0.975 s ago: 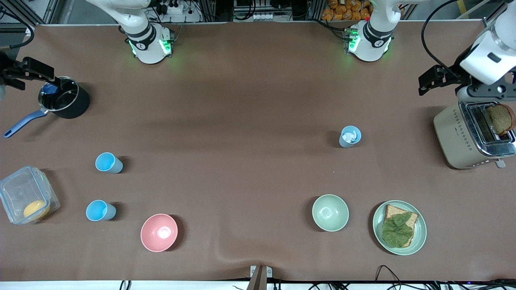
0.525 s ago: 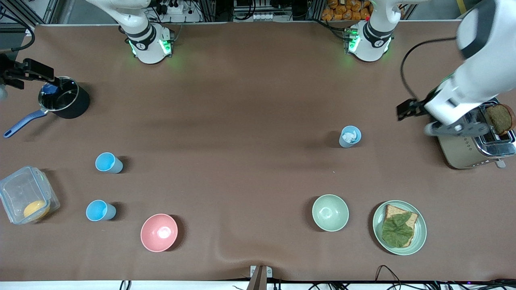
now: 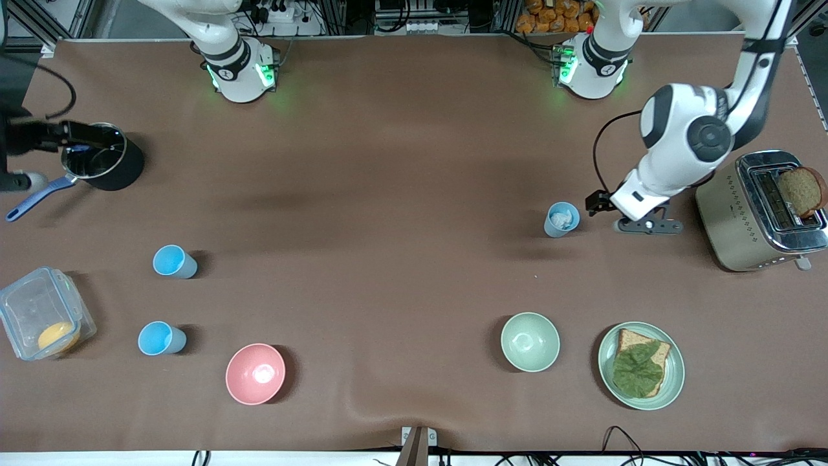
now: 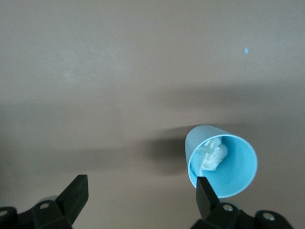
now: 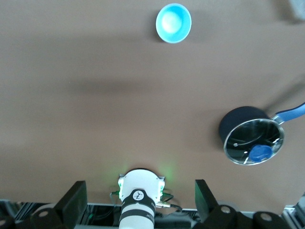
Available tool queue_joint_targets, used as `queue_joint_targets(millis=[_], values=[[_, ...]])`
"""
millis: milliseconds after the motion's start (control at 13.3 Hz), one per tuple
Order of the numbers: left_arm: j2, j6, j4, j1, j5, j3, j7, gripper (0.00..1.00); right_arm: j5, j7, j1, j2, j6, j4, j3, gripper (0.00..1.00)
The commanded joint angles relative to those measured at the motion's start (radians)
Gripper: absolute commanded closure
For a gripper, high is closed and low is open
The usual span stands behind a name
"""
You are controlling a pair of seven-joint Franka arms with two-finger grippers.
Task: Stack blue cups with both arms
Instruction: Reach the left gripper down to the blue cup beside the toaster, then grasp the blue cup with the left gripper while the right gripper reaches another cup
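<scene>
Left gripper [image 3: 594, 202] spread wide, empty, just beside small blue tapered plastic cup [image 3: 561, 219] holding white wad, toward left arm's bench end; right gripper [image 3: 39, 137] spread wide, empty, near black saucepan [image 3: 103, 165] at right arm's edge

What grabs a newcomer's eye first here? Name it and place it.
The left arm, bent low over the table, draws the eye first: its left gripper hangs open beside a blue cup with white crumpled stuff inside. Next come the toaster with bread at that end, and two empty blue cups toward the right arm's end.
</scene>
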State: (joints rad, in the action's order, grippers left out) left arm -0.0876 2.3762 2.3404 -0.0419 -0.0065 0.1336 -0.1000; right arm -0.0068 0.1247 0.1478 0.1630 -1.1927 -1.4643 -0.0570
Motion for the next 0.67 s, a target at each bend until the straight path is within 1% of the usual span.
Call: queue_joint_targets(millis=[0,225,375,525,600], values=[[0.003,0.012,0.011,-0.004,-0.013,0.041,-0.003,0.0,-0.002,0.013,0.021,0.117,-0.031,0.013,-0.004,0.0],[-0.041,0.043,0.008,-0.004,-0.03,0.064,-0.003,0.0,-0.016,0.021,0.071,0.278,-0.164,0.013,-0.004,0.0],[-0.073,0.08,0.008,-0.006,-0.03,0.066,-0.003,0.0,-0.047,0.041,0.09,0.358,-0.259,0.013,-0.004,0.0],[-0.106,0.11,0.008,-0.006,-0.029,0.067,-0.003,0.21,-0.058,0.046,0.098,0.417,-0.362,0.012,-0.004,0.0],[-0.118,0.12,0.007,-0.006,-0.029,0.067,0.002,0.36,-0.056,0.044,0.104,0.45,-0.416,0.012,-0.004,0.0]])
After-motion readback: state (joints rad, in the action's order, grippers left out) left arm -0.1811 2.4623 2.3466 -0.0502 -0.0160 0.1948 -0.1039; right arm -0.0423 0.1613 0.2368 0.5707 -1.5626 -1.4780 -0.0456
